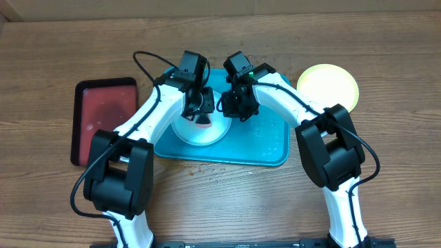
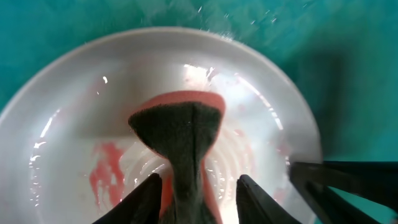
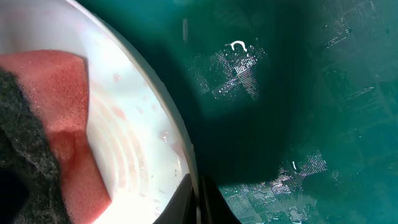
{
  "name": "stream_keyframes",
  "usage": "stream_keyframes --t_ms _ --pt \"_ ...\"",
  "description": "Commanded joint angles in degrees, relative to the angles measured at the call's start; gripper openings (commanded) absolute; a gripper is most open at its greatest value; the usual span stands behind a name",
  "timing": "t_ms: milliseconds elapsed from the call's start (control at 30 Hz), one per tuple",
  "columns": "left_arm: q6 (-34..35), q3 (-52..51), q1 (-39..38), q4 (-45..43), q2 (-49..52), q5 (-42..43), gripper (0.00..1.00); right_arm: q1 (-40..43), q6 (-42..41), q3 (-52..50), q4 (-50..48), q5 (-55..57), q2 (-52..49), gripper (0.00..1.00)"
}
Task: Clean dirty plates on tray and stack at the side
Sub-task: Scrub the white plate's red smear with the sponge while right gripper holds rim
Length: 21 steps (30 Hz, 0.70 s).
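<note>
Widest of all is the wooden table (image 1: 386,179), and in the middle of it lies the turquoise tray (image 1: 265,148), its floor wet and glinting. Off to the robot's left, only a narrow gap from it, sits the dark red tray (image 1: 103,117).

On to the plates. The yellow-green plate (image 1: 331,86) lies on the bare table near the turquoise tray's far right corner. The white plate (image 1: 200,134) is in the tray's left half, and both arms meet over it.

The right gripper (image 3: 198,202) is at the plate's right edge. Its fingers are drawn close with the white rim running in between them, so it looks pinched onto that rim.

The left gripper (image 2: 198,186) points down into the plate, jaws closing on a sponge (image 2: 180,130). That's pink foam with a dark scouring face, folded between the fingers, its tip pressed on the plate's middle.

Smallest of all, the pink smears (image 2: 106,171) streak the wet white surface left of the sponge.
</note>
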<state>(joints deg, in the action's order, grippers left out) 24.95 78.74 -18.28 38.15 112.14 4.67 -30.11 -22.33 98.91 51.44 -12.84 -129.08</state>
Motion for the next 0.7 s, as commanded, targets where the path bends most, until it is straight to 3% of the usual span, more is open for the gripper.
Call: stream_keyframes --t_ms 0,67,167,333,567,667 --pt "-0.7 -1.0 0.2 0.1 3.0 -0.1 0.38 -0.3 -0.4 -0.3 0.0 1.4 -1.0 0.04" --pt "-0.7 -1.0 0.2 0.1 3.8 0.2 0.36 -0.3 -0.4 -0.3 0.0 1.4 -1.0 0.04" --pt "-0.8 -1.0 0.2 -0.1 4.0 0.2 0.24 -0.3 -0.4 -0.3 0.0 1.4 -1.0 0.04" --pt "-0.7 -1.0 0.4 -1.1 4.0 -1.8 0.22 -0.3 -0.4 -0.3 0.0 1.4 -1.0 0.04" --pt "-1.2 -1.0 1.5 1.2 4.0 -11.1 0.04 -0.3 -0.3 -0.3 0.1 1.4 -1.0 0.04" --pt "-1.9 -1.0 2.3 3.5 4.0 -17.2 0.05 -0.3 -0.2 -0.3 0.1 1.4 -1.0 0.04"
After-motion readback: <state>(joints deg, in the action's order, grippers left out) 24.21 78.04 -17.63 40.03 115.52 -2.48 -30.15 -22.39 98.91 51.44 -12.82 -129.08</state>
